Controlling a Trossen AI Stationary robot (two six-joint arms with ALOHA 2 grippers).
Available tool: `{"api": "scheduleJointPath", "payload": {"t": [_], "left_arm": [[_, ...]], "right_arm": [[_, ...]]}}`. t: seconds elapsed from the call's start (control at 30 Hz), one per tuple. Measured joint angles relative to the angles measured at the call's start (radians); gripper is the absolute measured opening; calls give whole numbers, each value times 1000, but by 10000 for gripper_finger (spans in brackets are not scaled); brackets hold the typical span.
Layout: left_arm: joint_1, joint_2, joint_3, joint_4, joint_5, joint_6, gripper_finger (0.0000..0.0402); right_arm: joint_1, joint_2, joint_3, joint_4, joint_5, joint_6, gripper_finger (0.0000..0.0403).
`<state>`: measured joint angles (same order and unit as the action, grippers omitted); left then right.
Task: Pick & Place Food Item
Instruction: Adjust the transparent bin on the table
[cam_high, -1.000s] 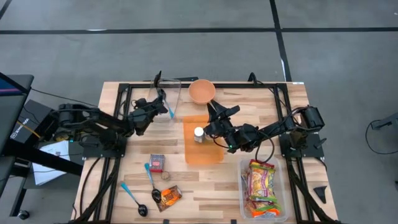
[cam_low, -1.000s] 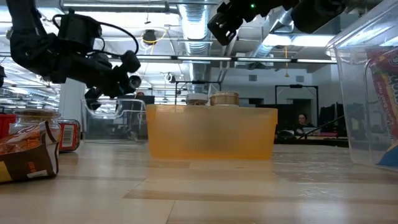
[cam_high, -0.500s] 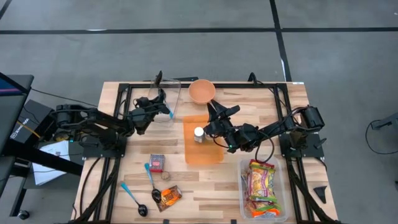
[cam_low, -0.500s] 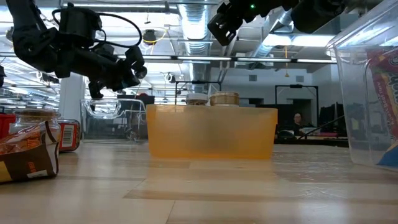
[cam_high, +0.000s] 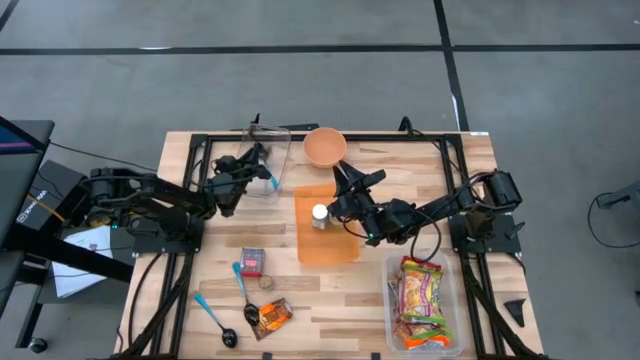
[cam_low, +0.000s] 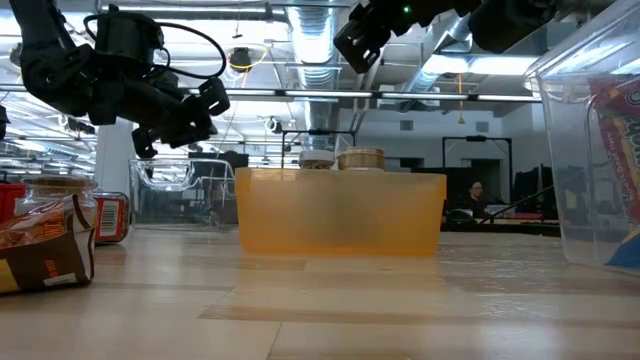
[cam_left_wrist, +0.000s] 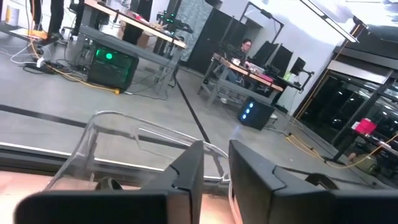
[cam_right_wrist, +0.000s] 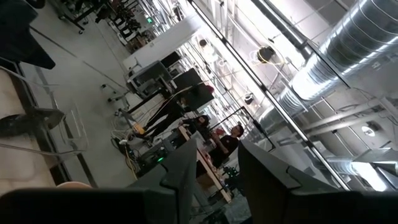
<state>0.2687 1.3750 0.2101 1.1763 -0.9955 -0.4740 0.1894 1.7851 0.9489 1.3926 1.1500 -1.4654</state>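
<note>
An orange tray (cam_high: 327, 232) is seen at the middle of the wooden table (cam_high: 470, 175), with a white-lidded jar (cam_high: 320, 214) standing in its far half; in the low view two lidded jars (cam_low: 338, 159) show above the tray's rim. The right gripper (cam_high: 340, 172) is raised over the tray's far right part, between the jar and the orange bowl (cam_high: 325, 146) at the far edge, its jaws parted a little and empty. The left gripper (cam_high: 262, 155) is held above a clear container (cam_high: 266, 158) at the far left, where a blue-handled utensil (cam_high: 274, 181) lies; its jaws are narrowly apart, nothing between them. A clear bin (cam_high: 423, 304) at the near right is filled with bright snack packets (cam_high: 421, 295); its wall fills the right edge of the low view. Near left, a red packet (cam_high: 252, 262), two blue-handled spoons with black bowls (cam_high: 245, 297) and an orange snack bag (cam_high: 271, 317) are spread well apart from the tray. Printing on the packets cannot be read. A seated person (cam_low: 476, 192) is visible in the room behind.
</note>
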Motion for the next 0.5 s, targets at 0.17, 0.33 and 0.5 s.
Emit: {"api": "scheduleJointPath", "payload": {"t": [0.17, 0.33, 0.5], "left_arm": [[0, 0, 0, 1, 0, 0, 104], [-5, 0, 0, 60, 9, 162, 125], [-28, -41, 0, 88, -30, 459, 122]], "right_arm": [[0, 0, 0, 0, 0, 0, 115], [0, 0, 0, 0, 1, 0, 115], [0, 0, 0, 0, 3, 0, 115]]}}
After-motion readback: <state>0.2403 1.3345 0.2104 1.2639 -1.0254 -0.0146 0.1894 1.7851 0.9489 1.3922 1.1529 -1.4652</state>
